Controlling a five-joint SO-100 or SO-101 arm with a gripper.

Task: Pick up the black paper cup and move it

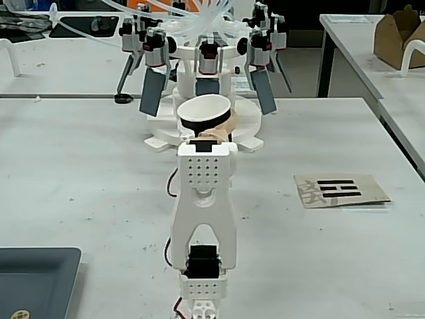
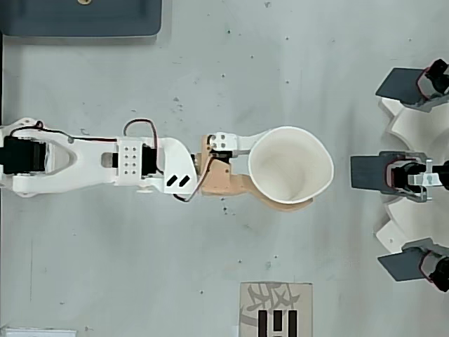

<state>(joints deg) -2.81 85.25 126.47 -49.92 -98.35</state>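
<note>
On the scuffed white table (image 2: 210,267) we see the gripper (image 2: 298,168) clamped around the black paper cup (image 2: 289,172), squeezing its rim oval. A printed card (image 1: 340,190) lies nearby, with a dark tray (image 1: 33,279) at the table's corner.

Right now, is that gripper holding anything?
Gripper: closed on the black paper cup, one finger on each side.

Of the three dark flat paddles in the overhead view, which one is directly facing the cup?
The middle paddle: it sits level with the black paper cup along the arm's line, while the upper paddle and lower paddle are off to the sides.
</note>
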